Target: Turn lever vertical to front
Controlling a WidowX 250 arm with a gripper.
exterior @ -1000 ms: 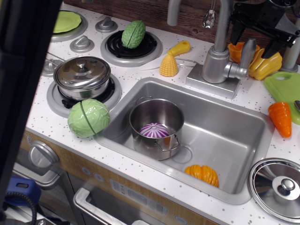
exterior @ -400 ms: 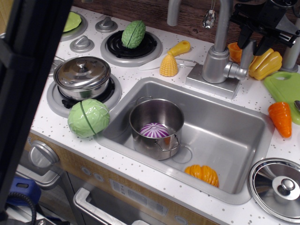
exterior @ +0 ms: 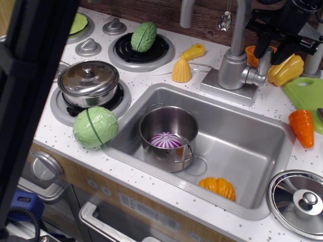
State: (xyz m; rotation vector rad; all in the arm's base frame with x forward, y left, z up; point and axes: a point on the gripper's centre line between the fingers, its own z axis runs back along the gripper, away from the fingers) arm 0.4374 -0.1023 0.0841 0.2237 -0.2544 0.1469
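Observation:
The lever (exterior: 264, 64) is a short silver-grey paddle that stands upright at the right side of the cylindrical faucet body (exterior: 233, 69), joined to it by a stubby knob. My black gripper (exterior: 271, 49) hangs from the top right, directly over the lever. Its two fingers (exterior: 261, 44) straddle the lever's top end, with the jaws a little apart. The left finger is against the lever's tip, and the right finger is in front of a yellow pepper (exterior: 286, 68). The lever's very top is hidden by the gripper.
The sink (exterior: 252, 151) holds a steel pot (exterior: 169, 136) with a purple onion and an orange pumpkin (exterior: 218, 187). A corn cob (exterior: 181, 69), cabbage (exterior: 95, 127), lidded pot (exterior: 88, 80), carrot (exterior: 303, 128), green board (exterior: 305, 93) and pot lid (exterior: 300, 201) lie around. A dark post (exterior: 30, 101) blocks the left.
The gripper has come down and left onto the lever's top, and its fingers stand closer together than one second ago. The lever itself has not turned.

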